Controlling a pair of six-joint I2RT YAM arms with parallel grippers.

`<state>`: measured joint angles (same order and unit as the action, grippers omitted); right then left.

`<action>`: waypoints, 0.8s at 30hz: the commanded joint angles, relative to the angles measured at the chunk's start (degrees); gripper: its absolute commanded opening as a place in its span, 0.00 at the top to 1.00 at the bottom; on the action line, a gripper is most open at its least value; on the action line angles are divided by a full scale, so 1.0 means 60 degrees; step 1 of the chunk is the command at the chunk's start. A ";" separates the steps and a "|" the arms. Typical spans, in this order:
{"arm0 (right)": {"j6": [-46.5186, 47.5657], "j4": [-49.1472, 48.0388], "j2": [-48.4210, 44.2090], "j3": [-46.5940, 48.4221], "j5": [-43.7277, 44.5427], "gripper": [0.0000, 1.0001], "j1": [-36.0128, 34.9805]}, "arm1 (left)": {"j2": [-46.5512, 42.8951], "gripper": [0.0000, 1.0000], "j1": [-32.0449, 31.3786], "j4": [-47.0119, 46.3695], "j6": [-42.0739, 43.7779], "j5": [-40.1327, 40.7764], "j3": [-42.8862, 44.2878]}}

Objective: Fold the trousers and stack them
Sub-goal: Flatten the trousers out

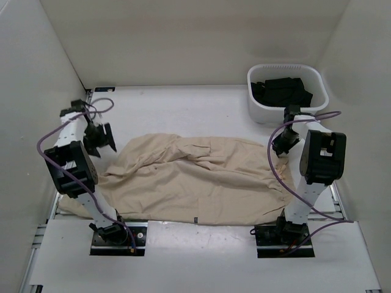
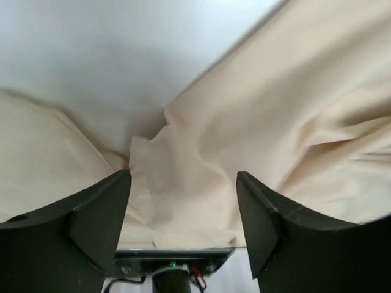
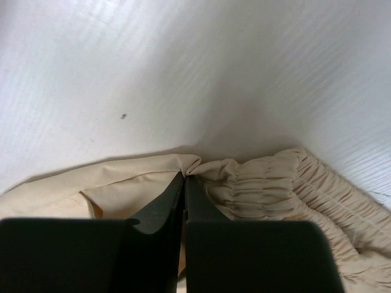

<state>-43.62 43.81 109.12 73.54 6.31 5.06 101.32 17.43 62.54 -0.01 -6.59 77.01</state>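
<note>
We judge the task to be in its early part. The trousers (image 1: 195, 177) lie loose and wrinkled across the middle of the table (image 1: 183, 107), reaching from one arm to the other. They are a broad spread and not yet a neat packet. A small dark tag (image 1: 195, 220) sits at their near edge.

The right gripper (image 3: 185, 177) has its fingers pressed together at the right end of the cloth. The fabric puckers at the tips, just beside the gathered waistband (image 3: 287, 183), so we take it to be pinching a fold there. The left gripper (image 2: 183, 177) is spread wide above the far left edge of the cloth, holding nothing.

No tidy fold shows, and whether one leg already lies over the other we cannot tell. What is left, as we see it, is the folding proper and then the stacking. The white basket (image 1: 269, 113) of black garments (image 1: 284, 90) stands apart at the far right.
</note>
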 commanded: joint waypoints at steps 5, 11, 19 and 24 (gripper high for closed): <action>0.0765 0.0301 -0.0242 0.0752 0.0648 1.00 -0.0301 | 0.2973 0.18 -0.0296 -0.0172 0.0002 -0.1887 0.4573; 0.0852 0.0301 -0.0242 0.0664 0.0736 1.00 -0.0389 | 0.4527 0.06 -0.1790 0.0372 0.0002 -0.1802 0.5051; 0.0853 0.0301 -0.0330 0.0664 0.0824 1.00 -0.0389 | 0.5247 0.30 -0.2085 0.0372 0.0002 -0.0353 0.4348; 0.0765 0.0301 -0.0418 0.0664 0.0824 1.00 -0.0389 | 0.5351 0.86 -0.2085 0.0636 0.0002 0.0043 0.4462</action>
<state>-39.42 44.77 109.10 76.18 10.15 2.76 130.98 4.67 66.15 -0.62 -10.76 104.49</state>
